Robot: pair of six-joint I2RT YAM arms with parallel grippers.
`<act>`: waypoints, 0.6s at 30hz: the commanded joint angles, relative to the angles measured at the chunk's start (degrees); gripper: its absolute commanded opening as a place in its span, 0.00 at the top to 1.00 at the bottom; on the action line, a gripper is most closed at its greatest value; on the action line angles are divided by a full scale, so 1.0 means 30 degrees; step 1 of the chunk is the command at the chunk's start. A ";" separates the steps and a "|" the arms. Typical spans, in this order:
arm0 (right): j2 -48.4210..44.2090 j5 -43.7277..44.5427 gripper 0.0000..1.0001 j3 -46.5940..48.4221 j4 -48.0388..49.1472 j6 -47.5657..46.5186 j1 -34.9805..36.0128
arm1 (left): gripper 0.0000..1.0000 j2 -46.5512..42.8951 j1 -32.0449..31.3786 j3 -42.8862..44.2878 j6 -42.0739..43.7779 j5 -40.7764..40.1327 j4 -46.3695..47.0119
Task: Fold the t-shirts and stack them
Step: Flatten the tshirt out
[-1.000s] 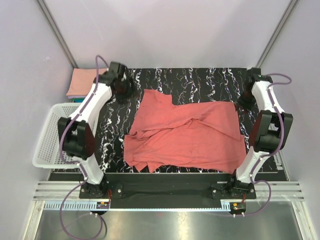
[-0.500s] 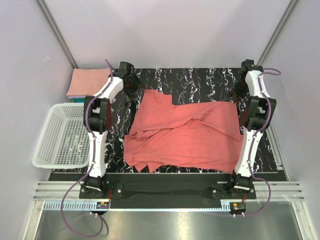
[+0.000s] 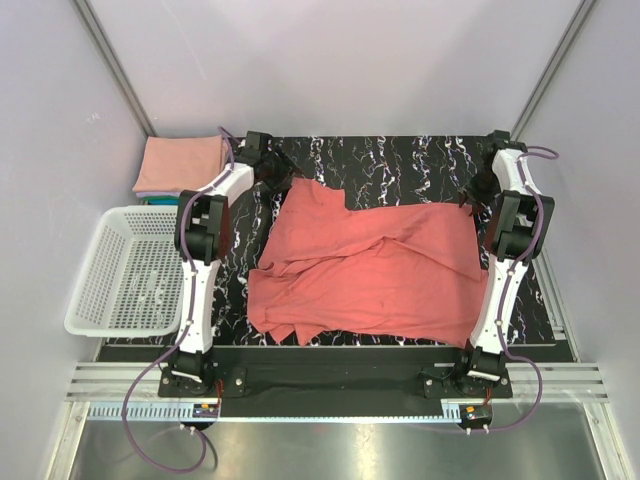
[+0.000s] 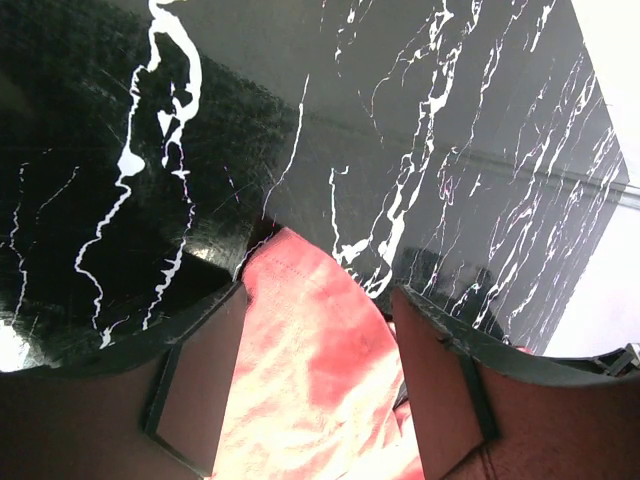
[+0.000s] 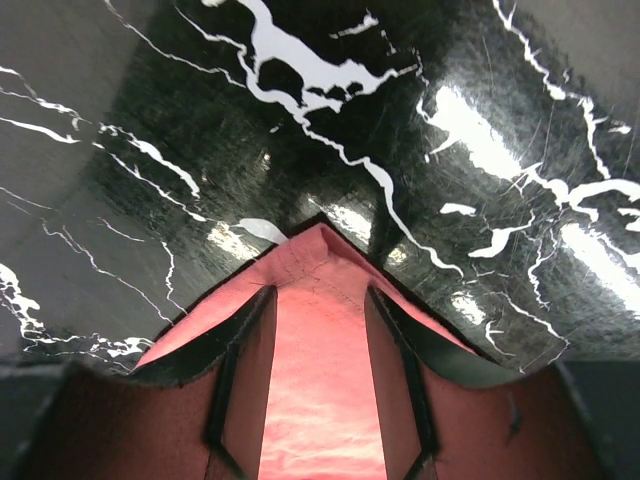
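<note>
A coral-red t-shirt (image 3: 370, 265) lies spread and wrinkled on the black marble table (image 3: 400, 160). My left gripper (image 3: 279, 178) is at its far left corner. In the left wrist view the gripper (image 4: 318, 293) is open, with the shirt corner (image 4: 300, 330) lying between the jaws. My right gripper (image 3: 477, 196) is at the far right corner. In the right wrist view the gripper (image 5: 320, 295) is open, astride the shirt corner (image 5: 322, 350). A folded salmon pink shirt (image 3: 180, 163) lies on a teal one (image 3: 153, 200) at the far left.
A white mesh basket (image 3: 125, 270) stands on the table's left side, below the folded stack. Grey walls close in the back and both sides. The arm bases sit on the rail at the near edge.
The left gripper has moved right from the table's far left onto the shirt's far left corner. The right gripper has shifted slightly at the far right corner. The shirt has not moved.
</note>
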 commanded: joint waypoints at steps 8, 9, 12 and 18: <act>-0.1127 0.0763 0.50 -0.0094 0.0731 -0.1666 -0.0009 | 0.82 0.1283 -0.0089 0.1105 0.0261 0.0031 -0.1054; -0.0982 0.0793 0.50 -0.0036 0.0702 -0.1754 -0.0009 | 0.89 0.1284 -0.0118 0.1163 0.0231 0.0090 -0.1229; -0.0893 0.0560 0.46 -0.0064 0.0936 -0.1958 -0.0009 | 1.00 0.1022 -0.0089 0.1106 0.0435 -0.0463 -0.3012; -0.1502 0.0090 0.45 -0.2050 0.0582 -0.1988 0.0020 | 1.00 -0.1378 -0.0440 -0.1702 0.2276 -0.2865 -0.6150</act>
